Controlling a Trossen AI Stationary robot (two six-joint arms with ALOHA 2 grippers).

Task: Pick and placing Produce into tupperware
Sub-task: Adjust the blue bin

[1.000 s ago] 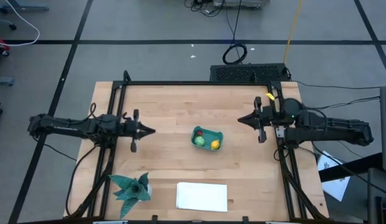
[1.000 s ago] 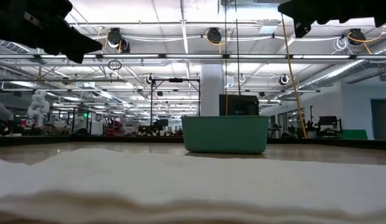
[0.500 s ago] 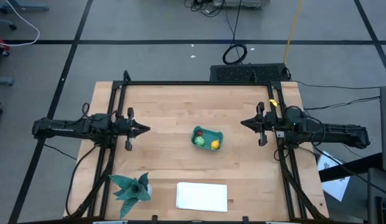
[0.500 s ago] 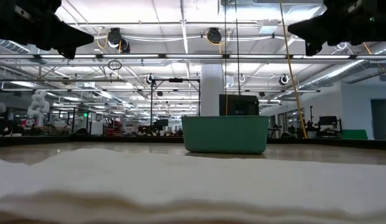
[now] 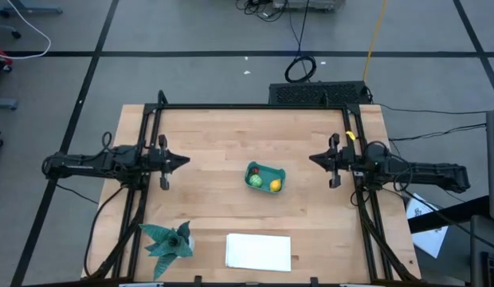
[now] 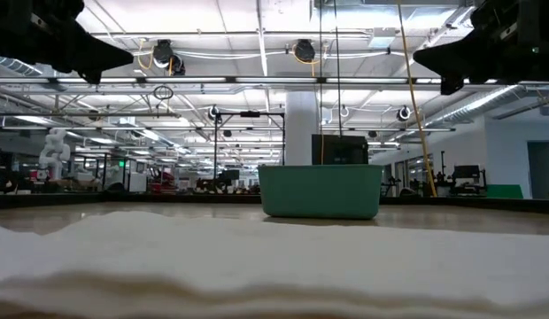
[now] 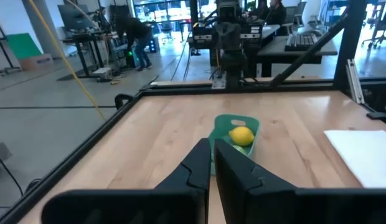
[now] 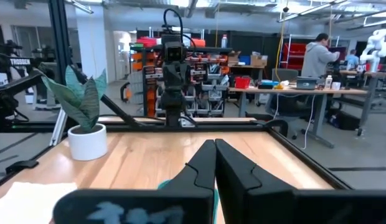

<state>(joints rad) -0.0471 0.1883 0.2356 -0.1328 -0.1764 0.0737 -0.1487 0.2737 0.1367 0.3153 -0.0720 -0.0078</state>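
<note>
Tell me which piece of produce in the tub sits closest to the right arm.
The yellow piece. It lies at the tub's end toward the right gripper; the light green one and the red one sit at the opposite end.

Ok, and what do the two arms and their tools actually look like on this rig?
Both arms are dark, near black, slim and jointed. The left tool and right tool each end in two tapered, matte black fingers that come to a point, with a short crossbar behind them. Black cables loop around the right arm's wrist, and a small yellow tag shows beside it.
</note>
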